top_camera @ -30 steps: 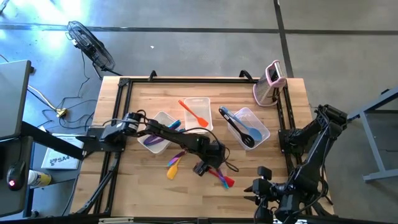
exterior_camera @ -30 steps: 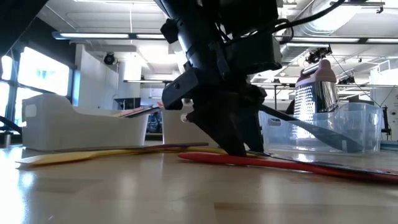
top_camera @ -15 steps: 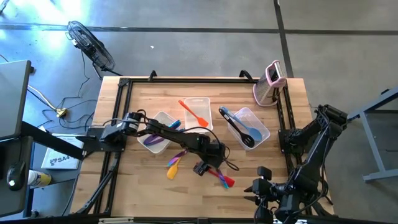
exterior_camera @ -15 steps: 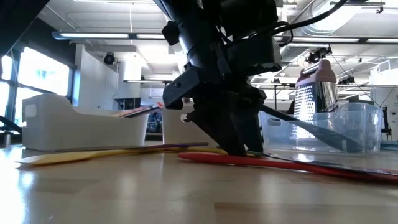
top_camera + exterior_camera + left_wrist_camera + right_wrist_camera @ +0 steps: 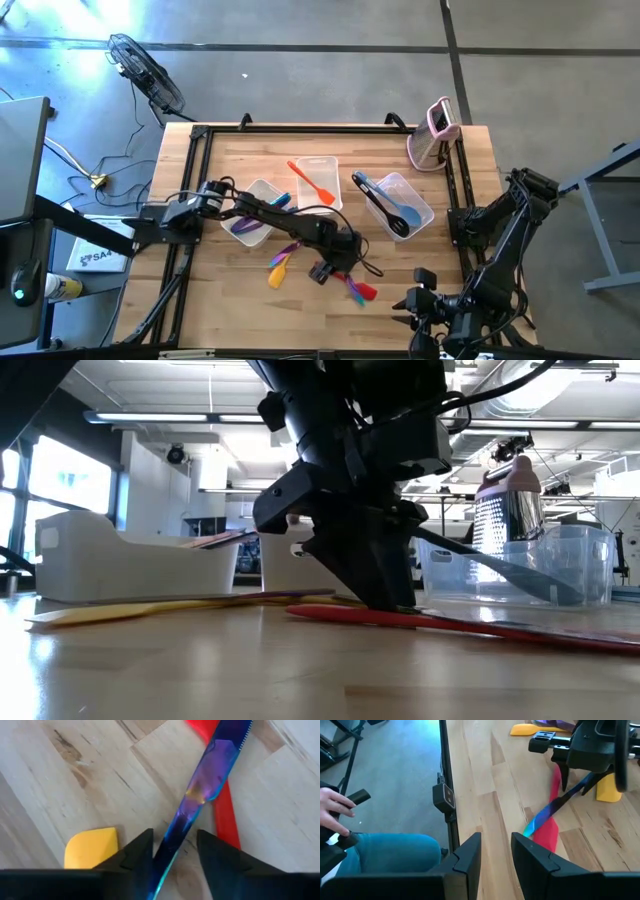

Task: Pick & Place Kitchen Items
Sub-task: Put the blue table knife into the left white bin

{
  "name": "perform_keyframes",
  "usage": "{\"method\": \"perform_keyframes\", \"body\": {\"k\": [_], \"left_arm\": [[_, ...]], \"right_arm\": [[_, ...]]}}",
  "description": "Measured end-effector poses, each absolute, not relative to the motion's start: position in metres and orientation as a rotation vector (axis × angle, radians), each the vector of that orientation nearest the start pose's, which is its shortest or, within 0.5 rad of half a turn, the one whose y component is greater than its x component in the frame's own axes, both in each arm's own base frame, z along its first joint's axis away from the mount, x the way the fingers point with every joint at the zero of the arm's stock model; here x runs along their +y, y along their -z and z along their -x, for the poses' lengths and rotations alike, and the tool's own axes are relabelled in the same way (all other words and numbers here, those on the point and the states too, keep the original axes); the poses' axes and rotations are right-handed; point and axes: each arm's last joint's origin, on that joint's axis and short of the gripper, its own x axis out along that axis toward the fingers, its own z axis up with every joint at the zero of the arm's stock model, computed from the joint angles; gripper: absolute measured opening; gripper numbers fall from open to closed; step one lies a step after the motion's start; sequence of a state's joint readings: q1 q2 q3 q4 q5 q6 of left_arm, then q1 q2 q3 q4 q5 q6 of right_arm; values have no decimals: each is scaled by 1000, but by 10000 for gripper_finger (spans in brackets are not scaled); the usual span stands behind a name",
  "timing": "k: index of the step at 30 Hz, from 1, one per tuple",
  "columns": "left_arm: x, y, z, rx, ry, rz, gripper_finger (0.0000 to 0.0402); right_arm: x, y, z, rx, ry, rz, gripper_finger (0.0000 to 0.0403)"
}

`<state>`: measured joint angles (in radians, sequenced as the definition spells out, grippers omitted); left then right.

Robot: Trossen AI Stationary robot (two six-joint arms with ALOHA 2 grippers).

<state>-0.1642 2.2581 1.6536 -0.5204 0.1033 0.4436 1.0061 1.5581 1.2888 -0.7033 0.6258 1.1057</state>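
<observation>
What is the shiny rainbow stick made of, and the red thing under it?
The rainbow stick looks like polished metal with a shimmery blue-purple coating: it gleams and mirrors the light. The red thing looks like matte silicone or plastic, flat in colour, with no shine. That's only a guess from looks.
</observation>
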Motion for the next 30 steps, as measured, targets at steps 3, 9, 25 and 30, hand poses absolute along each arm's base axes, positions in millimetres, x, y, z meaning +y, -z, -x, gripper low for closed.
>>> {"method": "perform_keyframes", "body": {"k": [3, 9, 25, 30], "left_arm": [[-79, -130, -458, 1056, 489, -431, 102], [-79, -123, -459, 1067, 487, -433, 21], [-79, -116, -464, 1045, 496, -427, 1], [-79, -115, -463, 1047, 495, -425, 1]], "right_arm": [[261, -285, -186, 741, 53, -342, 100], [262, -285, -186, 740, 52, -344, 100], [262, -285, -186, 739, 51, -345, 100], [262, -285, -186, 739, 51, -345, 100]]}}
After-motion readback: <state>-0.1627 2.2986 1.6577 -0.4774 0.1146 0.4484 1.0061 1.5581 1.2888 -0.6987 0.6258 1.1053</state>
